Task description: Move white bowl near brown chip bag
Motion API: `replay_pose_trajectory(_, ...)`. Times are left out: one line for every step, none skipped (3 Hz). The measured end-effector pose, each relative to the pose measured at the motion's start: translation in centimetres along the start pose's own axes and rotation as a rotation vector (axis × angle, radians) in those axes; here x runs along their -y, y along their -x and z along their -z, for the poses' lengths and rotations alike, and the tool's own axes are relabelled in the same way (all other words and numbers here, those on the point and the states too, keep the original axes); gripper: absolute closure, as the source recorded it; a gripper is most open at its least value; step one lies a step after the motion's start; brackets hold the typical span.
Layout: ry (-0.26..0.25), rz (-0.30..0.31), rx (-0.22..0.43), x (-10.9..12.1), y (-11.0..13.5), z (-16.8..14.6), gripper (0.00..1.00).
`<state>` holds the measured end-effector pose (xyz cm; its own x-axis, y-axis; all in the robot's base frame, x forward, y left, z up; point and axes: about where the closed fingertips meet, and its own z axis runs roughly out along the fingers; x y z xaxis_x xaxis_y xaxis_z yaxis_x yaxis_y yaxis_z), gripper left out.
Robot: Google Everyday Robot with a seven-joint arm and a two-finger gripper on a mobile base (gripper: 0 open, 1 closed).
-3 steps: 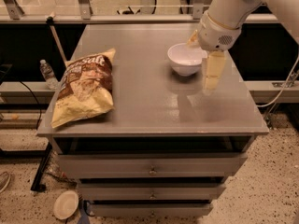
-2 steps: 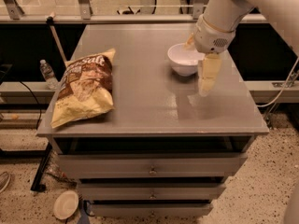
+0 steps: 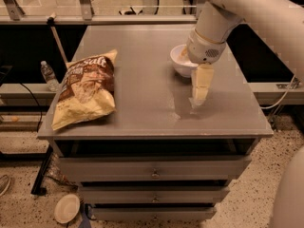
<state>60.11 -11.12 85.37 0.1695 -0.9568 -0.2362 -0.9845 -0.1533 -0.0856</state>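
The white bowl (image 3: 180, 61) stands upright on the grey table (image 3: 142, 103) at the back right, partly hidden by my arm's wrist. My gripper (image 3: 199, 90) points down astride the bowl's right rim, low over the table, holding nothing that I can see. The brown chip bag (image 3: 88, 87) lies flat at the table's left edge, far from the bowl.
The table top sits on a cabinet of drawers (image 3: 154, 175). A water bottle (image 3: 47, 75) stands on a low ledge at the left. A flat white plate (image 3: 66, 208) lies on the floor at the front left. A metal rail (image 3: 118, 19) runs behind the table.
My gripper has moved left and down, to astride the bowl's right rim. The bowl and the bag have not moved.
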Motion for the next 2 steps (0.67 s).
replay_pose_trajectory(0.015, 0.001, 0.01, 0.21, 0.12, -0.85, 0.25)
replay_pose_trajectory(0.003, -0.002, 0.024, 0.99, 0.06, -0.53, 0.47)
